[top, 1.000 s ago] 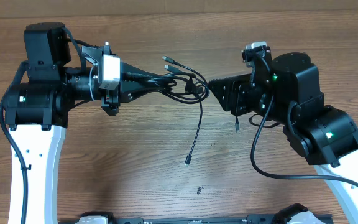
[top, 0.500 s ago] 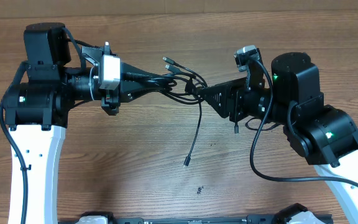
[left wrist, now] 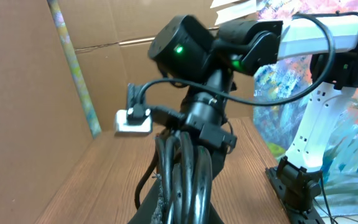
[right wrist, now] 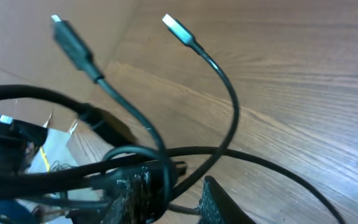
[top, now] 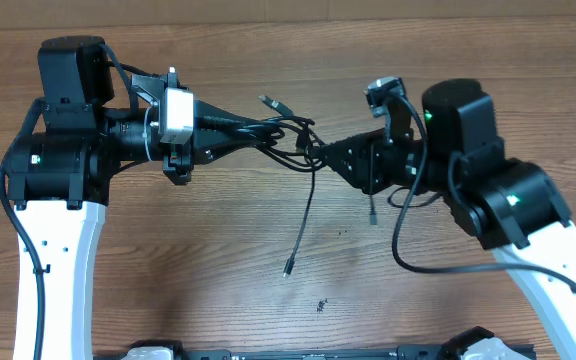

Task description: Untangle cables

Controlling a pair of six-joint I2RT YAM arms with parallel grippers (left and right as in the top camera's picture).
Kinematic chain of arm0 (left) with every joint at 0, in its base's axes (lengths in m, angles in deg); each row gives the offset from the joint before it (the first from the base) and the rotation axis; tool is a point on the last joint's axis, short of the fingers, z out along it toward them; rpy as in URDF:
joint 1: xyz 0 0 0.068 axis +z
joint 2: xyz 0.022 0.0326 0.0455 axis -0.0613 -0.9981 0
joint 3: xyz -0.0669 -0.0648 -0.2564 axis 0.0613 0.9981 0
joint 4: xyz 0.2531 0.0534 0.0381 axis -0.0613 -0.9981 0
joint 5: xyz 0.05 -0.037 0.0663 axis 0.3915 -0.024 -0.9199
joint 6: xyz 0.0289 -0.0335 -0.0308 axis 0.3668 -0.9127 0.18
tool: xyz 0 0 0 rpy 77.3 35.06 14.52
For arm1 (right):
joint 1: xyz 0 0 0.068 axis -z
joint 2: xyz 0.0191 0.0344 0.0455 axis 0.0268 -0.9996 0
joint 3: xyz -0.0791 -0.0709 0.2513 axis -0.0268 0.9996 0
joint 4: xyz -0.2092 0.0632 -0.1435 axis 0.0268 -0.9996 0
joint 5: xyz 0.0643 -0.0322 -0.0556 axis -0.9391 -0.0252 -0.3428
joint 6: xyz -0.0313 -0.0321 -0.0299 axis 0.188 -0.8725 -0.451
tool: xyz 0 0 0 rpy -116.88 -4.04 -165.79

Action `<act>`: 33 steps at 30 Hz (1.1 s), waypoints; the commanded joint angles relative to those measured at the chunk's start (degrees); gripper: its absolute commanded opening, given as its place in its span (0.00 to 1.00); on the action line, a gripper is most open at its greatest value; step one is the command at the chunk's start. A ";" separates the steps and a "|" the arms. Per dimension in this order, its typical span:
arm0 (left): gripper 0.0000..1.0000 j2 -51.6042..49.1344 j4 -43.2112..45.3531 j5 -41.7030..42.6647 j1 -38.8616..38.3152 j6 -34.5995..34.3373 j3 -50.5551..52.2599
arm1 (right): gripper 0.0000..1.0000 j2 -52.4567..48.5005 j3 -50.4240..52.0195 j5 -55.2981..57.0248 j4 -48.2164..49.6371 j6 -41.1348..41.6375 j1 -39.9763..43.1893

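As left gripper (top: 258, 133) clamps cables (top: 303, 215), right gripper (top: 320, 152) apparently touches them.

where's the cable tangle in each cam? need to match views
Overhead: cable tangle sits upper centre, one strand trailing down over the table.
Left wrist: cable tangle at bottom centre, black loops in the foreground.
Right wrist: cable tangle at lower left, two plug ends rising from it.
Shared landmark: the wooden table, in all three.
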 commanded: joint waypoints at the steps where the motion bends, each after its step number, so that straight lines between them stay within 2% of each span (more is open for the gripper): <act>1: 0.04 1.25 0.13 4.02 -0.44 4.31 -0.96 | 0.27 -0.37 -0.46 -1.64 0.68 -0.28 -0.22; 12: 0.04 1.22 0.15 4.02 -0.44 4.33 -0.96 | 0.29 -1.05 -0.46 -2.10 -0.33 -0.31 -0.22; 25: 0.04 1.22 0.11 4.02 -0.44 4.28 -0.96 | 0.28 -9.05 -0.46 -1.62 -1.27 -0.35 -0.33; 33: 0.04 1.22 0.11 4.02 -0.44 4.26 -0.96 | 0.30 -11.89 -0.46 5.70 -2.45 -0.33 -0.33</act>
